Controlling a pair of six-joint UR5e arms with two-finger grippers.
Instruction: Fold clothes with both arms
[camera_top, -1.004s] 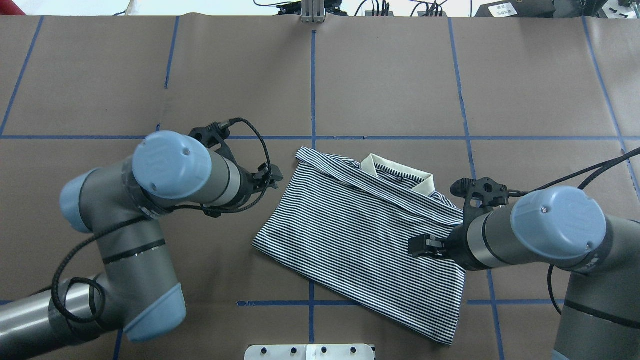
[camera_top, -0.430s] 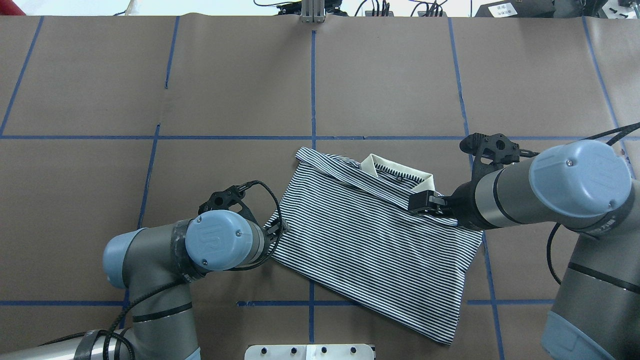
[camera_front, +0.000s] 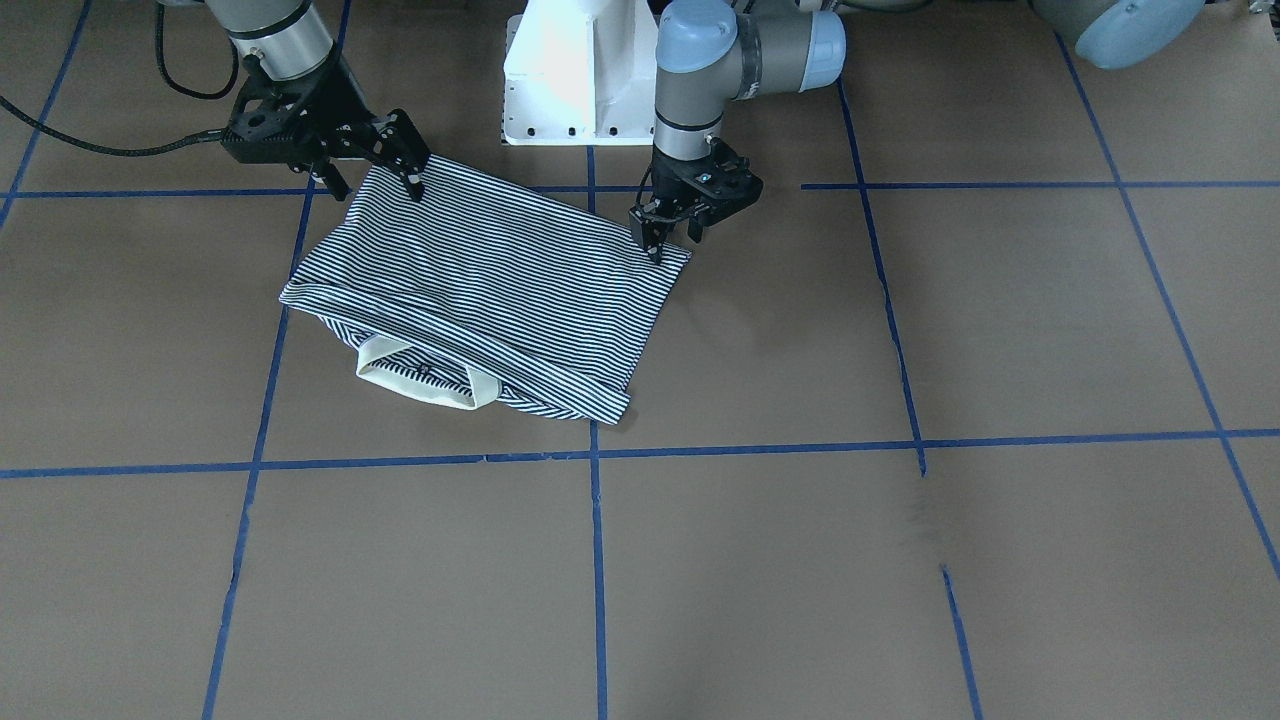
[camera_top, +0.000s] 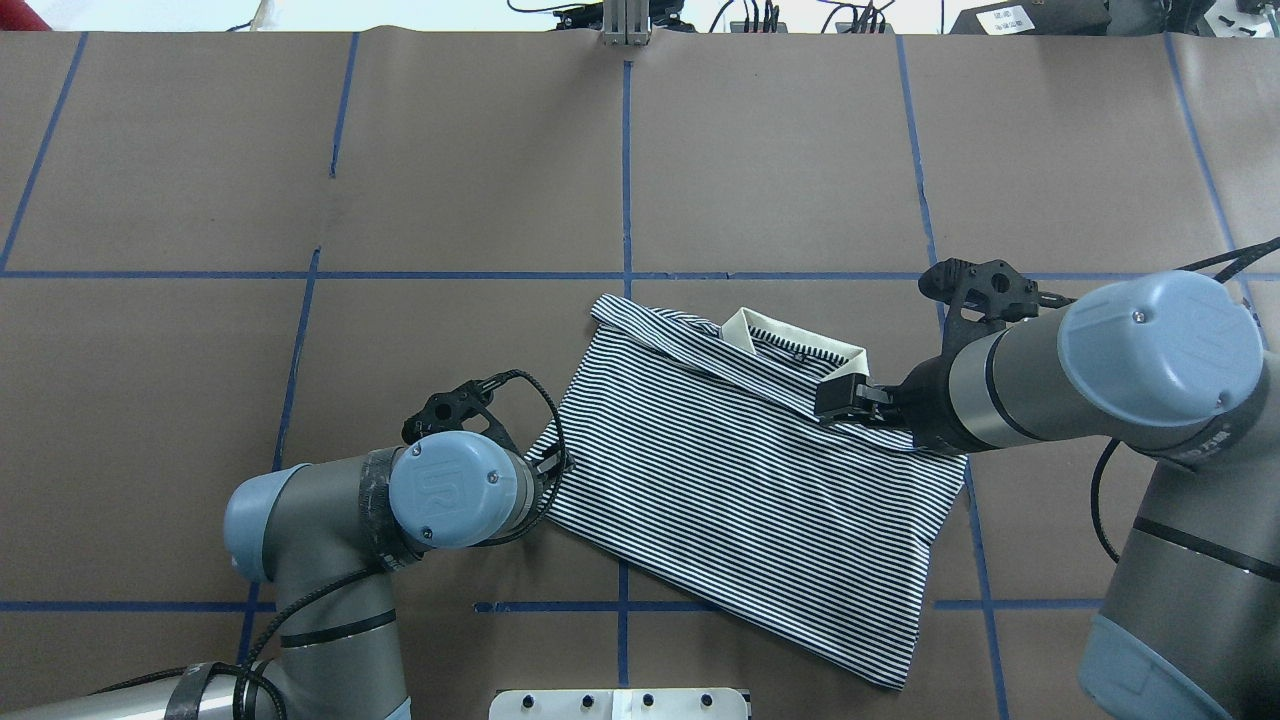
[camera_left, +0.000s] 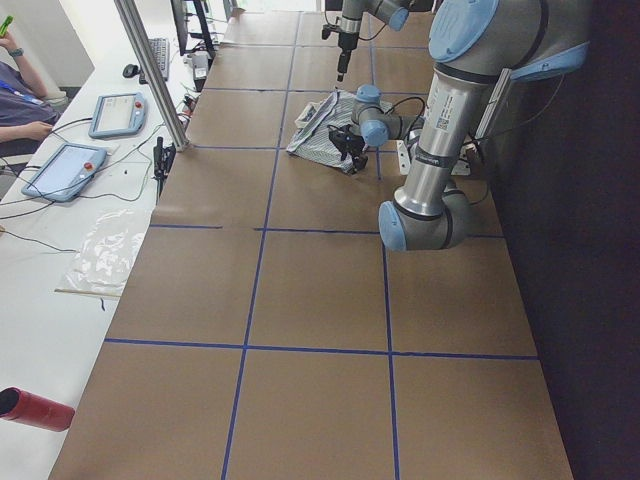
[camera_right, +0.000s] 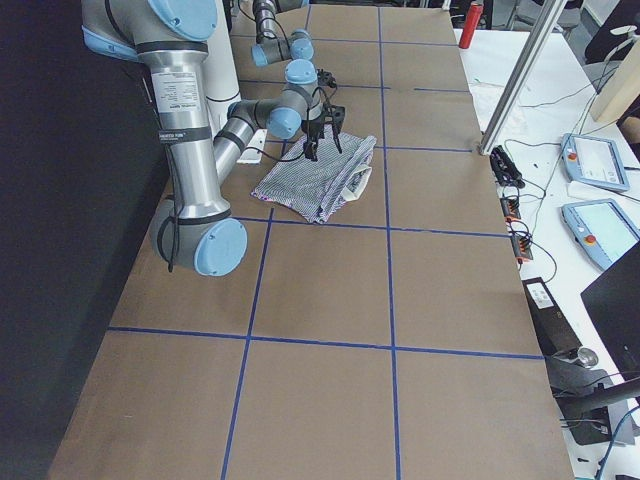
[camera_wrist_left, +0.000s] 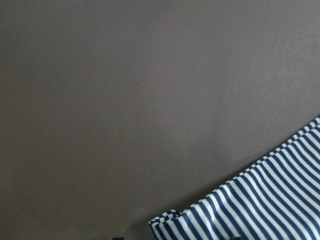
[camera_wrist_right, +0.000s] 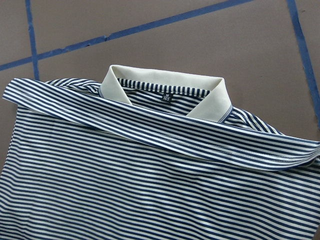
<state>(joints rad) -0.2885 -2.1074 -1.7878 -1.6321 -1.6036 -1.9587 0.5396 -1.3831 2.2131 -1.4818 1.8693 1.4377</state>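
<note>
- Got the polo shirt (camera_top: 740, 480) half-folded on the tabletop (camera_top: 450, 150).
- Lining up grabs: left gripper (camera_front: 672, 245) at its corner, right gripper (camera_front: 378, 188) hovering above, both open, empty.
- Needs a pinch by the left gripper alone next, probably.

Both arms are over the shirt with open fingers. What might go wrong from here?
1. The left fingers sit low at the very corner of the shirt; they may miss it or pinch only the top layer.
2. The right fingers look higher, over the other side; a lift out of step could skew the fold.
3. The loose band across the collar could fall open when dragged.
</note>
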